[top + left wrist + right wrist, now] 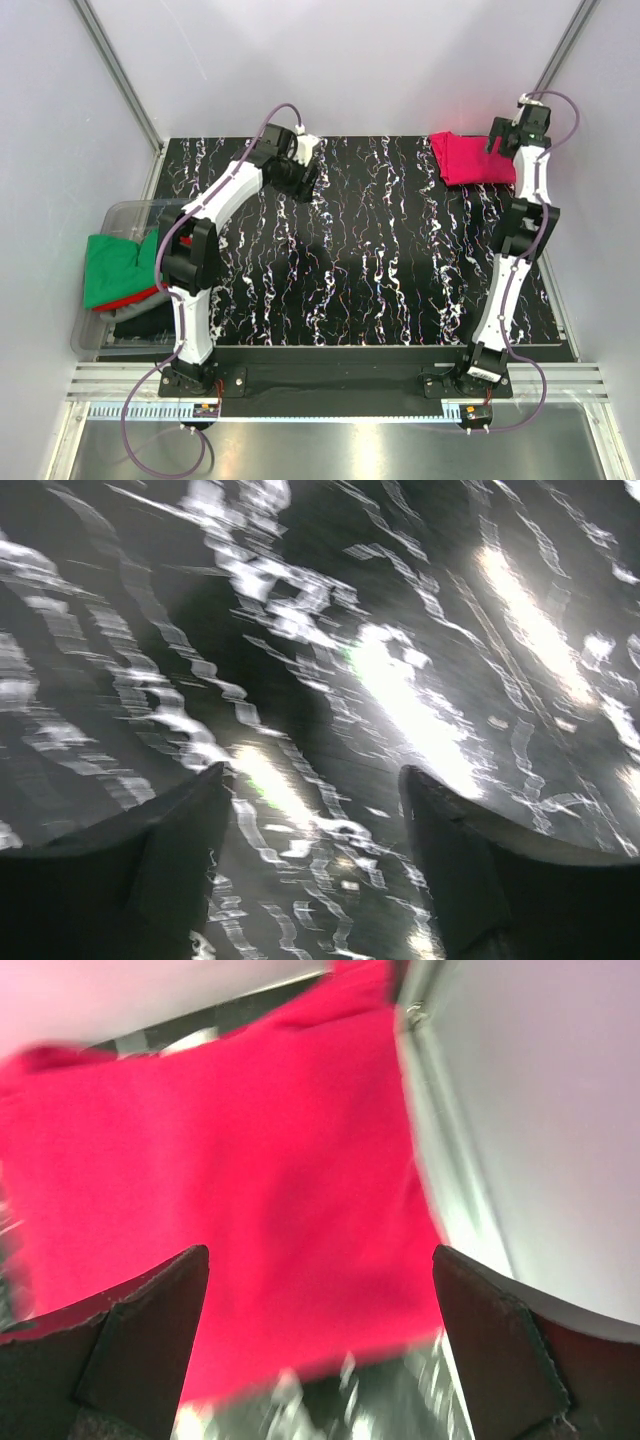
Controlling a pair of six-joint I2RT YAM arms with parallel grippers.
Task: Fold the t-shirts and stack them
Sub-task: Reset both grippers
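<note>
A crimson t-shirt lies folded at the back right corner of the black marbled table. My right gripper hangs just above its right edge, open; in the right wrist view the crimson t-shirt fills the space below the open right gripper, nothing held. My left gripper hovers over the back of the table, left of centre. In the left wrist view the left gripper is open over bare table. A green t-shirt, a red one and a dark one sit in the bin.
A clear plastic bin stands off the table's left edge. Grey walls and metal frame posts close in the back and sides. A wall and rail run close beside the crimson shirt.
</note>
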